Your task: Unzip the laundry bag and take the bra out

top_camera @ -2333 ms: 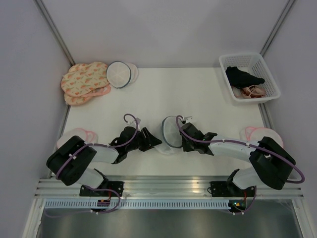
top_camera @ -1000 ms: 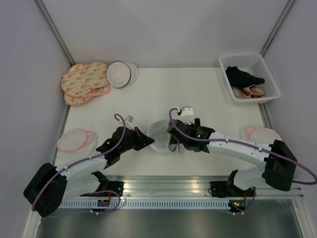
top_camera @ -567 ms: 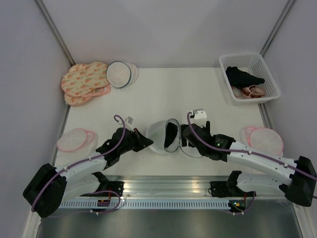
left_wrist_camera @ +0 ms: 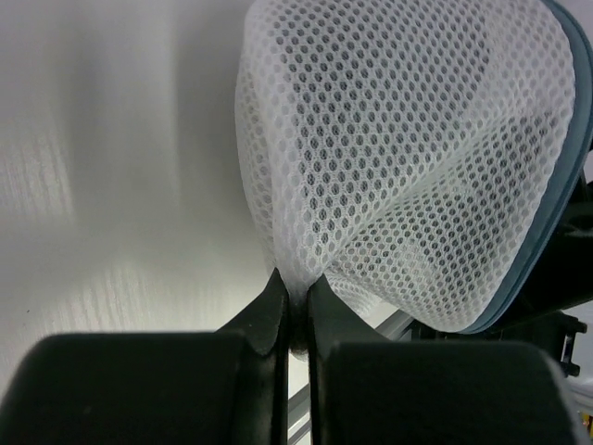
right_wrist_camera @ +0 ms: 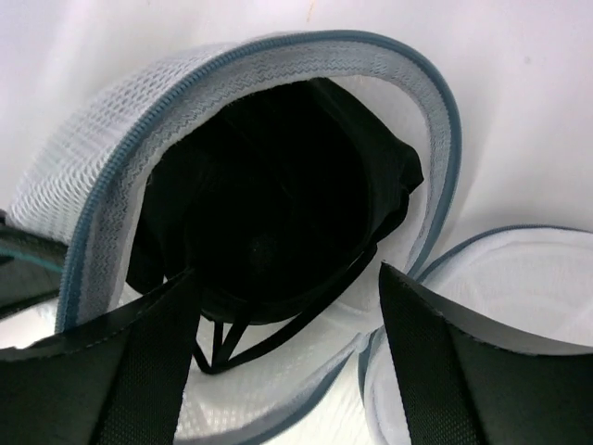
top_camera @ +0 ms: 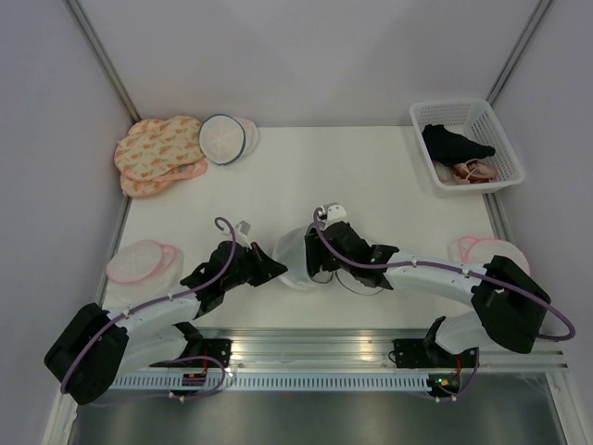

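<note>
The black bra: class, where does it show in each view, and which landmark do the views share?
Right wrist: the bra fills the open laundry bag, centre.
Left wrist: only a dim shade through the mesh, upper right.
Top external: mid-table, hidden behind the right tool.
Shared landmark: the bag's grey rim.

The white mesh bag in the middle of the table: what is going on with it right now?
The left gripper is shut on a pinch of mesh at the back of the laundry bag, on the side away from its opening. The bag is already unzipped, and its grey-rimmed mouth faces the right gripper, which is open just in front of it. The black bra lies inside the bag, not yet taken out.
</note>
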